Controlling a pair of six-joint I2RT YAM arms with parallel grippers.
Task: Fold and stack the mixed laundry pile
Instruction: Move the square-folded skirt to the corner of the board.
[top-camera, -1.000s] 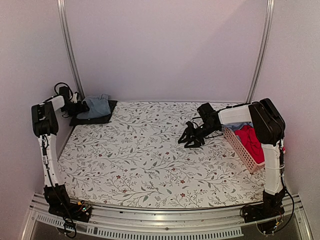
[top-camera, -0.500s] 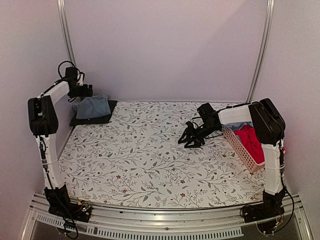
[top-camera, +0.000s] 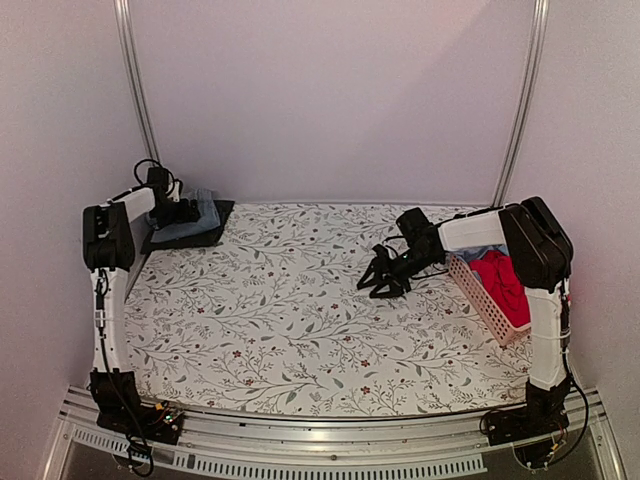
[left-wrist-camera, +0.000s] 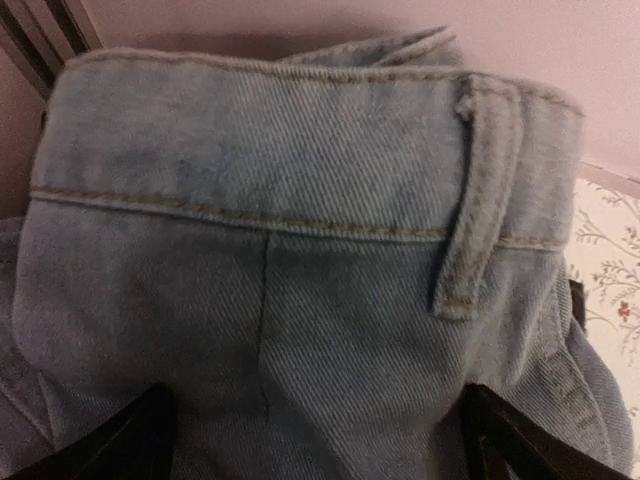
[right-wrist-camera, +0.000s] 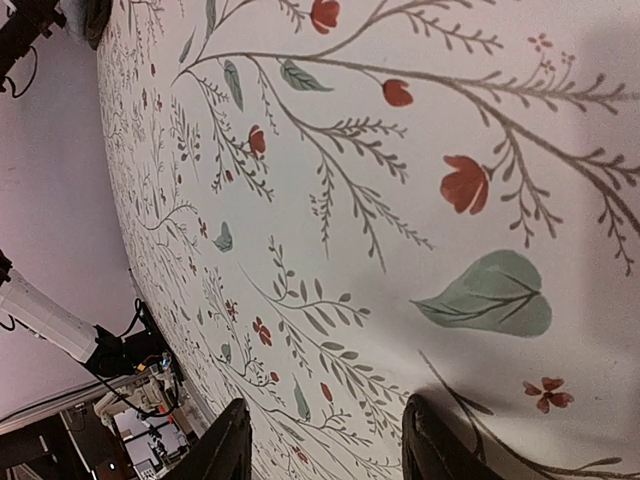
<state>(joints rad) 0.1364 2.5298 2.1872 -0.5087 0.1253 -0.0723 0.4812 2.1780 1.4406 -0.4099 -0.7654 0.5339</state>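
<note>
One denim piece (left-wrist-camera: 300, 250) beneath left gripper (top-camera: 187, 213)

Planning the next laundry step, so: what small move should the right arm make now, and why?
Probably turn the right gripper toward the pink basket and reach for the red garment. Its fingers are open and empty over bare tablecloth, the red garment lies bunched in the basket, and the left gripper is occupied at the folded jeans.
</note>
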